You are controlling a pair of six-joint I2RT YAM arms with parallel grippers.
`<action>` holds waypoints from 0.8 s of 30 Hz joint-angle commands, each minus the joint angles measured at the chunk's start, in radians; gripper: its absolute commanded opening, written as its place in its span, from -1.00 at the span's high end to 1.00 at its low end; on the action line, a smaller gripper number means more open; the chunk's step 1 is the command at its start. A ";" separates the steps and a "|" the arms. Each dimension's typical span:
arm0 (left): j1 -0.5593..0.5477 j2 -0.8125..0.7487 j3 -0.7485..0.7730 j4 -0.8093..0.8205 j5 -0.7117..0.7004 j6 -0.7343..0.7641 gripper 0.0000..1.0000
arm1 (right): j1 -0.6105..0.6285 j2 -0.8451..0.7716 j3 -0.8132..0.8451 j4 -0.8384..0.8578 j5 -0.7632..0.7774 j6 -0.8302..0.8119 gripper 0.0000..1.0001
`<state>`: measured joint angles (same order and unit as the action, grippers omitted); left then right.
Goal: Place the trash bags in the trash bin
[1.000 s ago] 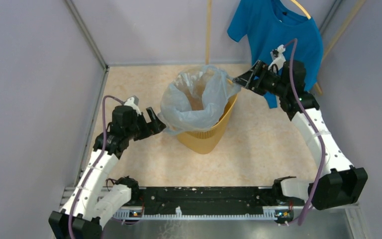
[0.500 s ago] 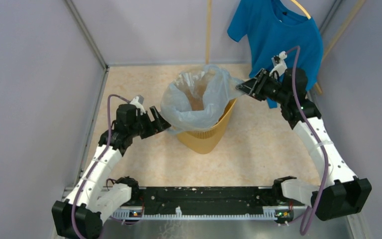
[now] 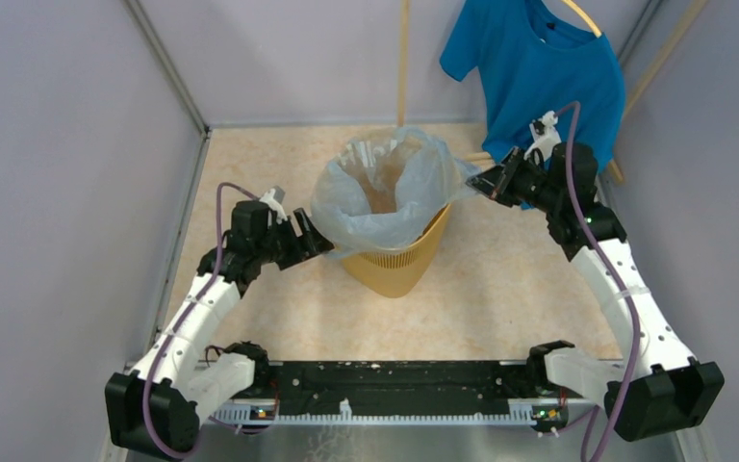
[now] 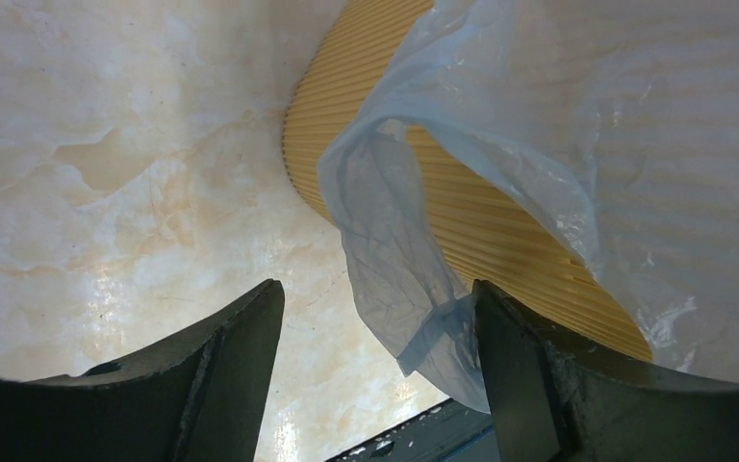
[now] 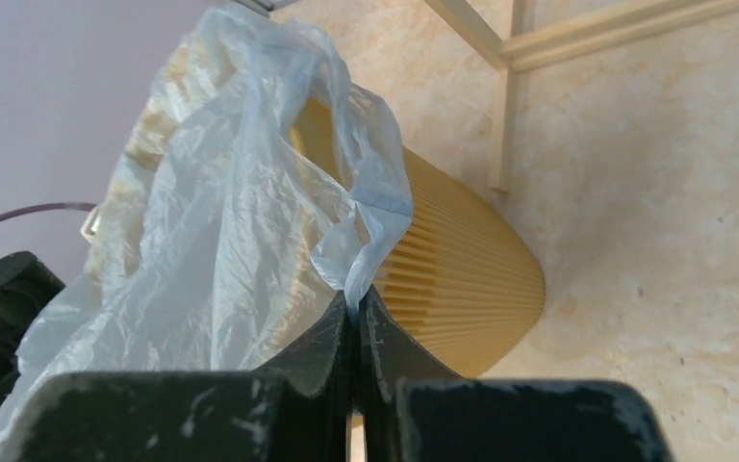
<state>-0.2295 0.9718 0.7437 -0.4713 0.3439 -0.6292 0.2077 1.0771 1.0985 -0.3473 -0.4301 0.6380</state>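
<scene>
1. The left arm (image 3: 192, 308) is seen stretched forward and inward from its base.
2. The left gripper (image 3: 313, 234) is held with jaws wide apart, pointed toward the right.
3. The right arm (image 3: 625, 289) is raised and reached forward, its wrist turned leftward.
4. The right gripper (image 3: 479, 181) is clamped tight, a fold of the bag (image 5: 250, 212) pinched between its fingers (image 5: 318, 346).

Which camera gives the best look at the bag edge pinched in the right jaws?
Right wrist: the edge of the trash bag runs into the right gripper, jaws shut on it. The top view shows that pinch small; the left wrist sees only the opposite flap.
</scene>
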 commanded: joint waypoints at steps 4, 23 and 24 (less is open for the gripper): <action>0.004 0.025 -0.020 0.047 0.019 -0.001 -0.49 | 0.006 -0.071 -0.058 -0.074 0.101 -0.089 1.00; 0.004 0.018 -0.053 0.056 0.019 0.003 -0.28 | 0.004 0.002 -0.221 0.019 0.160 -0.146 1.00; 0.004 0.016 -0.056 0.054 0.014 0.005 -0.28 | 0.004 0.007 -0.220 0.022 0.163 -0.150 1.00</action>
<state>-0.2295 1.0164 0.7033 -0.4263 0.3729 -0.6300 0.2077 1.0637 0.8894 -0.3813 -0.3145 0.5201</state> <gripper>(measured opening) 0.644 0.006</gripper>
